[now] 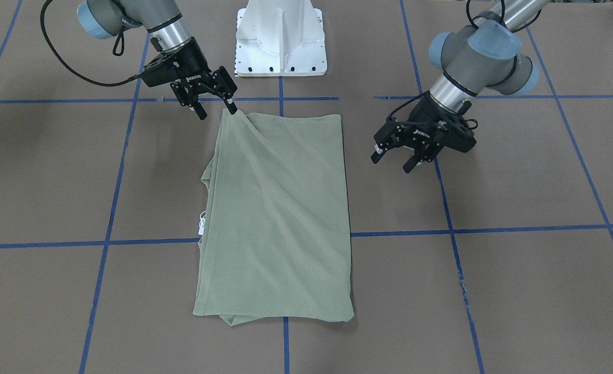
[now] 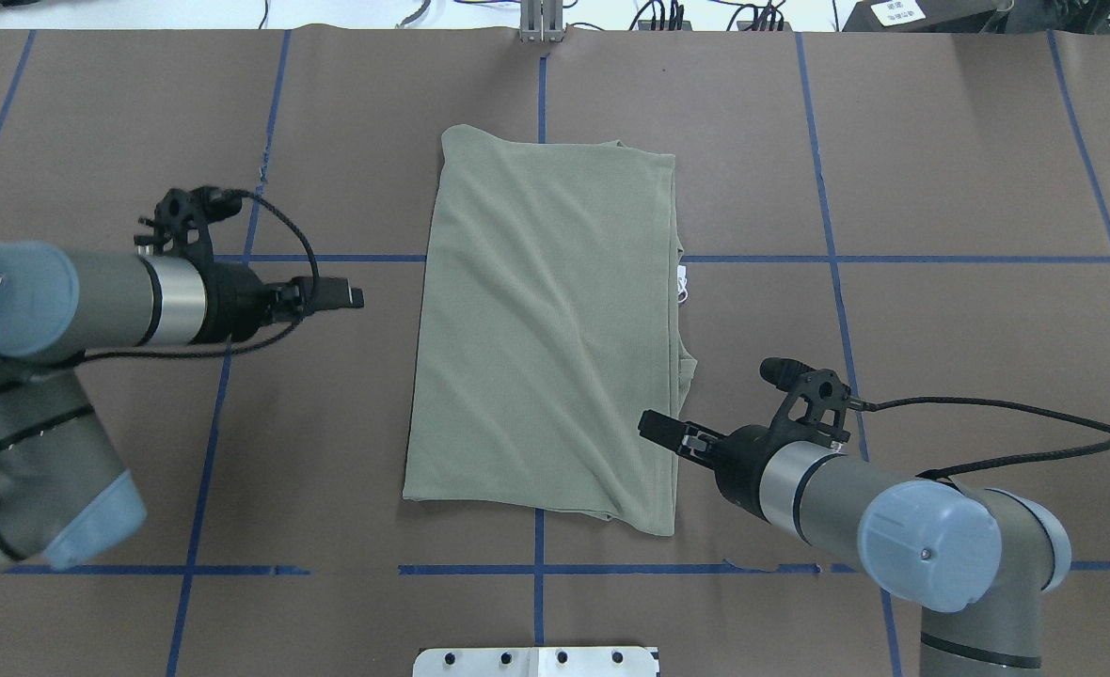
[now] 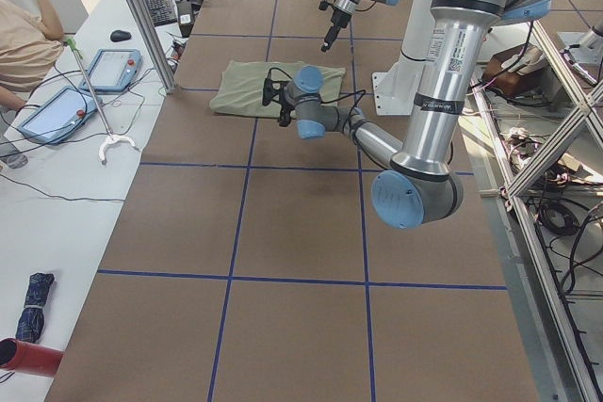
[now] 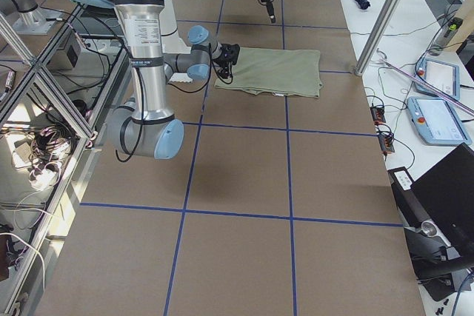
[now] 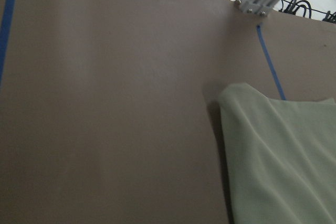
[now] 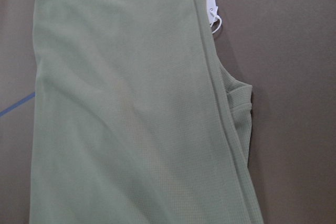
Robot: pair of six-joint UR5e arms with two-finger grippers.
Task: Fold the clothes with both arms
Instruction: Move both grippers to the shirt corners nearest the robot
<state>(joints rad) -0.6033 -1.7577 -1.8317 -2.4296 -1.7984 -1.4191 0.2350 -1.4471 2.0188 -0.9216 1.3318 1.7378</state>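
The sage-green shirt [image 1: 278, 218] lies flat on the brown table, folded into a long rectangle [image 2: 546, 329]. Its white hang tag [image 1: 201, 221] pokes out at one long edge [image 6: 212, 14]. My right gripper [image 1: 216, 110] is open at the shirt's corner nearest the robot base, and both fingertips hover above the cloth there. From overhead the right gripper [image 2: 654, 425] hangs over that same edge. My left gripper [image 1: 392, 162] is open and holds nothing, off the cloth beside the opposite long edge [image 2: 353, 297]. The left wrist view shows a far shirt corner [image 5: 283, 150].
The white pedestal [image 1: 280, 39] stands at the robot side of the table. Blue tape lines [image 1: 452, 231] grid the brown surface. Beyond the far table edge a person [image 3: 24, 35] sits near teach pendants [image 3: 113, 68], cables and a metal post [image 3: 141, 16].
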